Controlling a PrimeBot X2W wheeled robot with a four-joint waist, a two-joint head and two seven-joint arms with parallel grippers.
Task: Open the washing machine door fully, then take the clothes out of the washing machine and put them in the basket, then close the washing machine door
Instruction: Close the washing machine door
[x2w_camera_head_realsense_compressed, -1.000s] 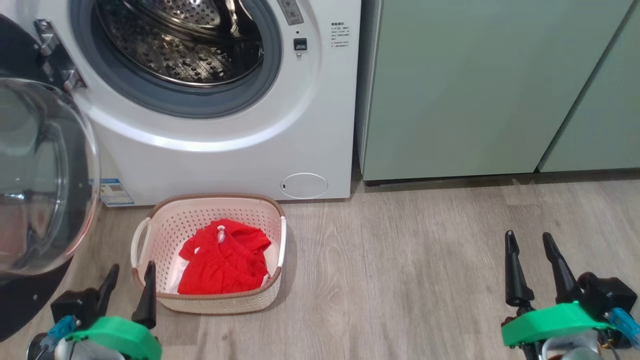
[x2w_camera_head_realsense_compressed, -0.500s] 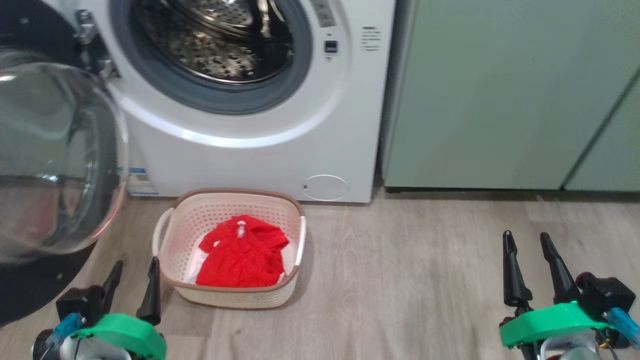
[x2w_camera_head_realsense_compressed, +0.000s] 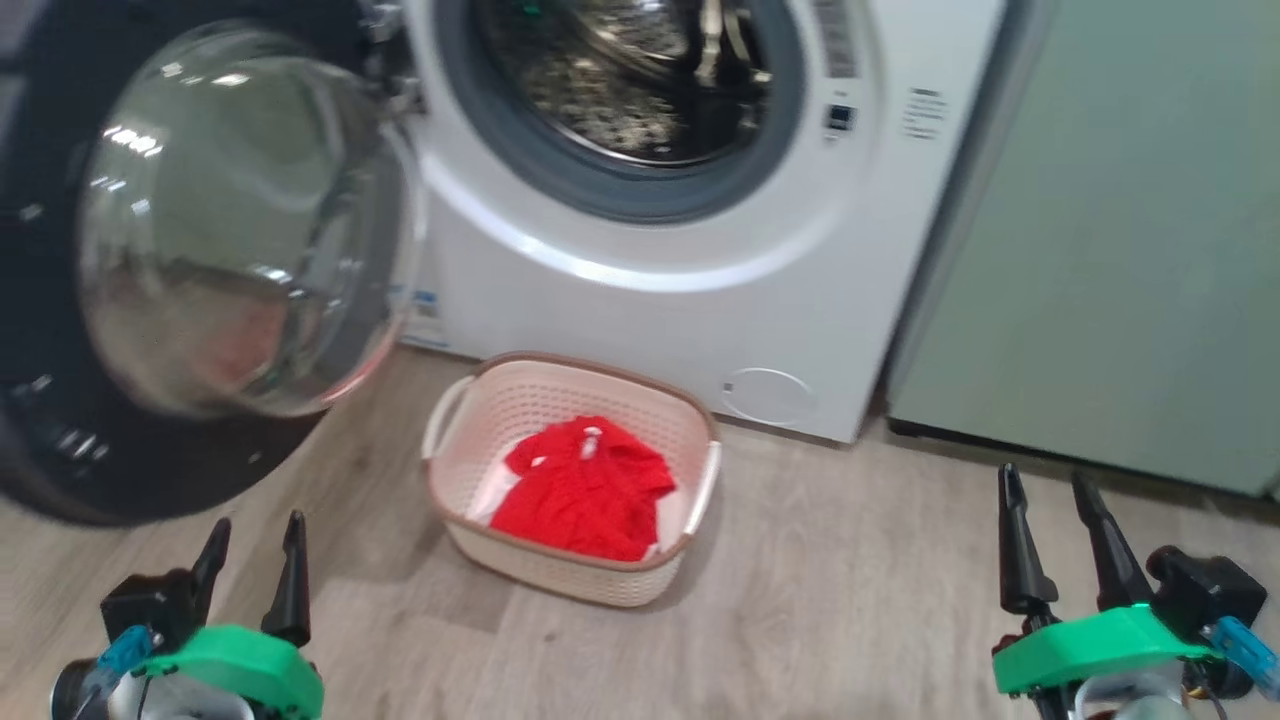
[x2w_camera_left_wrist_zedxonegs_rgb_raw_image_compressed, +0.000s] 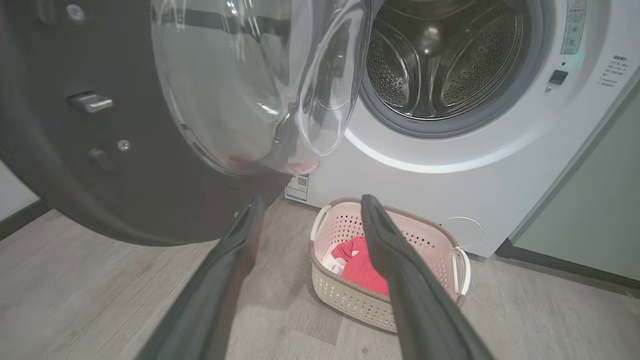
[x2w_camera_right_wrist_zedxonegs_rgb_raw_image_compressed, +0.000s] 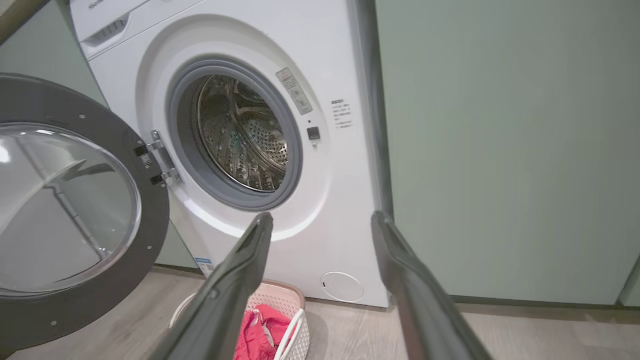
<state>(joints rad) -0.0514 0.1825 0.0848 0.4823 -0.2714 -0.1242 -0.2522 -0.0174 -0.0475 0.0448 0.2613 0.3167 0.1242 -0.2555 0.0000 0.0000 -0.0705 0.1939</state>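
Note:
The white washing machine (x2w_camera_head_realsense_compressed: 700, 300) stands with its steel drum (x2w_camera_head_realsense_compressed: 640, 80) exposed. Its washing machine door (x2w_camera_head_realsense_compressed: 60, 440), black-rimmed with a bulging clear window, hangs swung wide to the left; it also shows as the door (x2w_camera_left_wrist_zedxonegs_rgb_raw_image_compressed: 100, 175) and the door (x2w_camera_right_wrist_zedxonegs_rgb_raw_image_compressed: 125, 150). The cream basket (x2w_camera_head_realsense_compressed: 560, 565) sits on the floor before the machine, with the red clothes (x2w_camera_head_realsense_compressed: 585, 490) lying inside. My left gripper (x2w_camera_head_realsense_compressed: 255, 535) is open low at the left, below the door. My right gripper (x2w_camera_head_realsense_compressed: 1040, 490) is open at the lower right, well away from the basket. Both hold nothing.
Pale green cabinets (x2w_camera_head_realsense_compressed: 1130, 250) stand right of the machine. Wood-look floor (x2w_camera_head_realsense_compressed: 850, 600) stretches between my grippers. The door's rim reaches down near the floor at the left.
The whole head view has shifted, so the camera has turned left; the machine, door and basket now sit further right in the picture. Both grippers remain open and low.

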